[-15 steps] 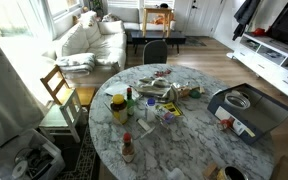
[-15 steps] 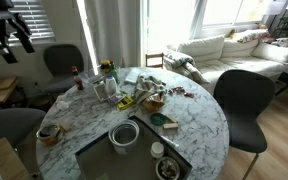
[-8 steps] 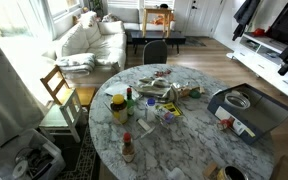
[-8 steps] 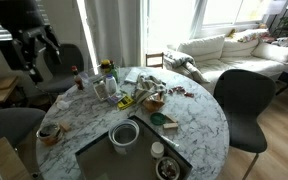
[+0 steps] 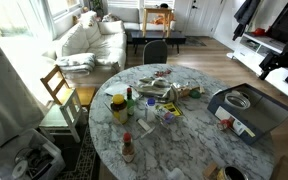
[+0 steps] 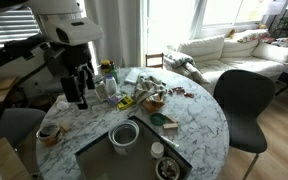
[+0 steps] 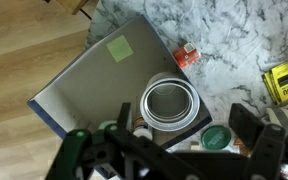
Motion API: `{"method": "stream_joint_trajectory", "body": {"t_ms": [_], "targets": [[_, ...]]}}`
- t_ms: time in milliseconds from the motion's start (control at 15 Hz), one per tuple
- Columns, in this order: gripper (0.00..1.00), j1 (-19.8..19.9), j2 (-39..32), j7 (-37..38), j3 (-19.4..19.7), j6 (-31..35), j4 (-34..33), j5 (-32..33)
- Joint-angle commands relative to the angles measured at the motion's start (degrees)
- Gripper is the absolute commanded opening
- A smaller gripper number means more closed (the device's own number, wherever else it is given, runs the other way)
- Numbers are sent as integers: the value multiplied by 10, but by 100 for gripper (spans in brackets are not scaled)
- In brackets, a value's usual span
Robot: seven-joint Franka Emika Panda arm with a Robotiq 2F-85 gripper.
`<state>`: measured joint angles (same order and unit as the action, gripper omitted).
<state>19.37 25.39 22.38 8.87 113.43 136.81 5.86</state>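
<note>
Gripper (image 7: 162, 145) hovers, jaws wide apart and empty, over the white bowl (image 7: 169, 103) in the grey tray (image 7: 89, 85) at the marble table (image 7: 234, 30) edge — we judge it light, stiff, slick, chippable; best pinched across one rim wall.

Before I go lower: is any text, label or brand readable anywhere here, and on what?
No text can be read anywhere.
Yellow packet: dark print, too blurred.
Red packet: too blurred.
Green sticker on the grey tray: looks blank.
Jar and red-capped bottle: labels too small.
</note>
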Motion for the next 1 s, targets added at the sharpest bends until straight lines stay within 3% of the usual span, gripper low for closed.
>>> {"method": "stream_joint_trajectory", "body": {"t_ms": [0, 267, 733, 933], "targets": [[100, -2, -1, 0, 2, -1, -4, 1], [100, 3, -14, 3, 5, 1, -13, 4], [100, -16, -129, -238, 85, 28, -46, -36], [100, -15, -181, -293, 103, 89, -49, -65]]}}
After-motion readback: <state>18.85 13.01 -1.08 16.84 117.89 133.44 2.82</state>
